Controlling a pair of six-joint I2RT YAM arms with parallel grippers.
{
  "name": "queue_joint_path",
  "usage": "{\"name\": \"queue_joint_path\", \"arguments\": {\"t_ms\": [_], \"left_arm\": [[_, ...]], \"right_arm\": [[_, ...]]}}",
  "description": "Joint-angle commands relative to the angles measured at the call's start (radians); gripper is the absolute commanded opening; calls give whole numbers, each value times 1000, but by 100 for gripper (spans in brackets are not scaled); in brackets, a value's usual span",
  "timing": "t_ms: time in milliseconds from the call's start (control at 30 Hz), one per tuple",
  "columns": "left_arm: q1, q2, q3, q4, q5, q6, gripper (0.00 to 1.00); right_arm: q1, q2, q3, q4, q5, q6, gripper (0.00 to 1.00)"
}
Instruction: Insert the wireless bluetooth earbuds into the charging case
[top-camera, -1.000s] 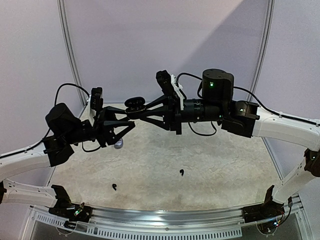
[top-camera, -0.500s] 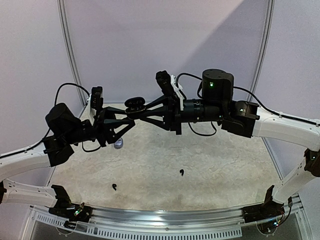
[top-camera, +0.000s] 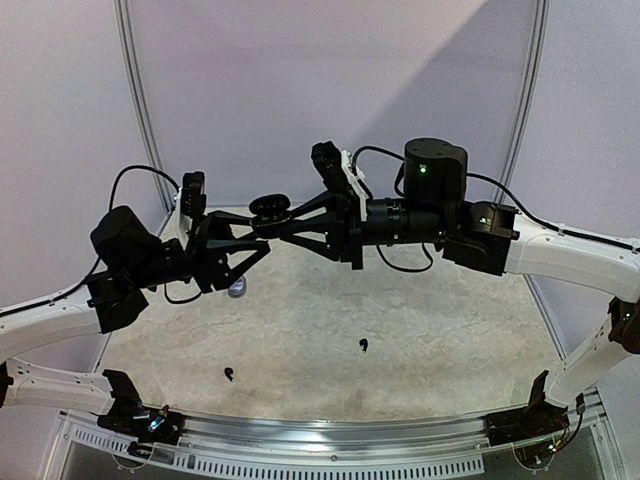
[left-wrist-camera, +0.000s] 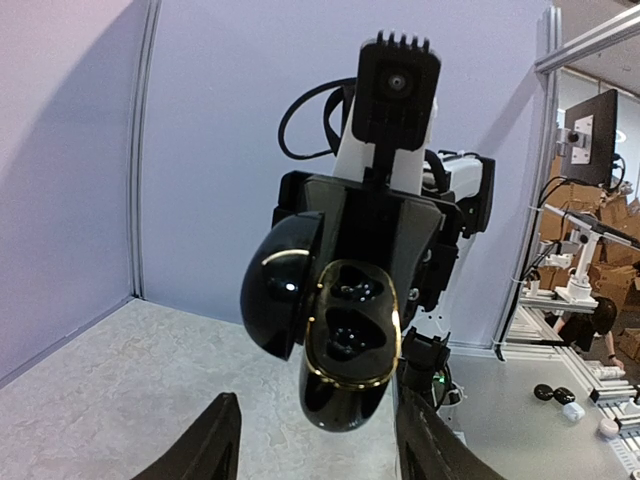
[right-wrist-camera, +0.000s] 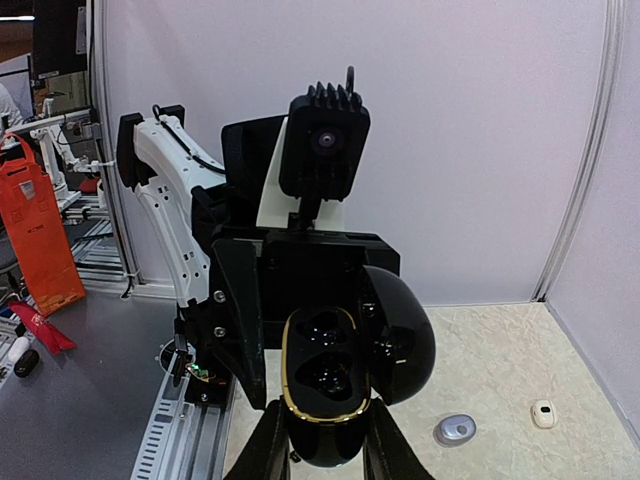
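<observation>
My right gripper (top-camera: 275, 222) is shut on a black charging case (top-camera: 267, 207) and holds it high above the table. In the right wrist view the case (right-wrist-camera: 322, 380) sits between my fingers (right-wrist-camera: 268, 445), lid swung open to the right, with a gold rim and both sockets empty. My left gripper (top-camera: 258, 242) is open and empty, just below and left of the case, facing it. In the left wrist view the case (left-wrist-camera: 348, 340) hangs above my spread fingers (left-wrist-camera: 215, 440). Two black earbuds (top-camera: 363, 346) (top-camera: 231, 375) lie on the table.
A small silvery-grey object (top-camera: 237, 290) lies on the table under the left gripper; it also shows in the right wrist view (right-wrist-camera: 455, 430). A small white object (right-wrist-camera: 543, 412) lies near the back wall. The mottled table (top-camera: 420, 330) is walled at the back.
</observation>
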Motion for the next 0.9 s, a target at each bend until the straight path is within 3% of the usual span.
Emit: {"name": "queue_joint_path", "arguments": {"t_ms": [0,233,500,767,867], "left_arm": [[-6,8,9,21,0,-5,55],[-6,8,3,38,-4,-17,54],[-8,10,1,44,4,-18,43],[-7,11,-1,61,18,-36,47],[-9,12,-2,65,22,-38,36]], "right_arm": [[9,-1,-3,-12,15,-4,0],[8,1,-5,-17,25,-8,0],[9,4,-6,-20,33,-10,0],[8,18,6,-40,41,-16,0],[9,20,7,-36,40,-18,0]]}}
